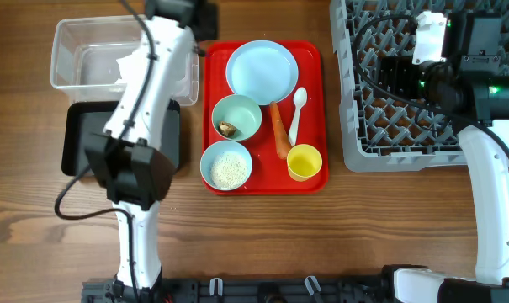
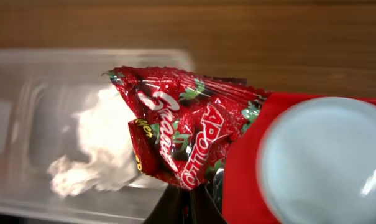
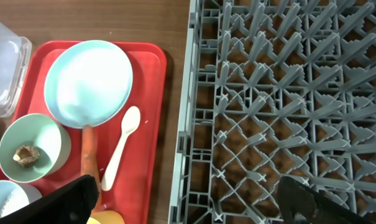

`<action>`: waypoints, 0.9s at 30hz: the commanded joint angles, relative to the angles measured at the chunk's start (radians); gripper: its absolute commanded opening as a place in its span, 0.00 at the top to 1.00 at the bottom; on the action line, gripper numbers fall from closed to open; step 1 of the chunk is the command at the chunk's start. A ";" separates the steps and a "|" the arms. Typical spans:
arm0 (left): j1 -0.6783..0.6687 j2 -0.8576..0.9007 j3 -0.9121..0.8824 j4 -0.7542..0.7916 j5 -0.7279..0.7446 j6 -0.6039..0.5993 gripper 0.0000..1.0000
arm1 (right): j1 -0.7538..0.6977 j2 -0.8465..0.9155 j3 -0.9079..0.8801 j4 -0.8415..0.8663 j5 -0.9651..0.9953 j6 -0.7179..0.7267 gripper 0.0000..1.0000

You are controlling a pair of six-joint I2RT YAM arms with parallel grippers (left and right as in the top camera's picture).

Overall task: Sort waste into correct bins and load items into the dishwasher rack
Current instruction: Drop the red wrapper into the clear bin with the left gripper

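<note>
Wrapper [image 2: 186, 130] pinched in left end effector [image 2: 186, 204].

My left fingers [image 2: 169, 211] are cut off at the bottom edge, just dark stubs under the red wrapper [image 2: 181, 134]. Past them the tissue [image 2: 97, 152] is a white blur, and to their right the plate [image 2: 324, 162] smears too. Overhead, my left arm [image 1: 145, 93] hides them entirely.
</note>
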 commanded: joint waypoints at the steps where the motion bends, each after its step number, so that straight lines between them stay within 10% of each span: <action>1: 0.090 0.045 -0.007 -0.046 0.080 -0.057 0.96 | 0.003 0.011 0.023 0.005 -0.002 0.020 0.05; 4: 0.143 0.077 -0.007 -0.057 0.135 -0.057 0.95 | 0.003 0.011 0.023 0.007 -0.021 0.021 0.04; 6: 0.160 0.092 -0.007 -0.058 0.134 -0.057 0.55 | 0.003 0.011 0.023 0.006 -0.021 0.021 0.05; 7: 0.164 0.095 -0.007 -0.060 0.134 -0.057 0.20 | 0.003 0.011 0.023 0.003 -0.021 0.021 0.05; 9: 0.168 0.095 -0.007 -0.060 0.134 -0.053 0.03 | 0.003 0.011 0.023 -0.003 -0.020 0.020 0.05; 17: 0.166 0.093 -0.006 -0.056 0.148 -0.047 0.00 | 0.003 0.011 0.023 -0.003 -0.020 0.020 0.04; 21: 0.120 0.064 -0.006 -0.077 0.455 0.220 0.00 | 0.003 0.011 0.023 0.005 -0.020 0.019 0.04; 27: -0.029 0.047 -0.006 -0.172 0.476 0.235 0.00 | 0.003 0.011 0.023 0.007 -0.021 0.020 0.04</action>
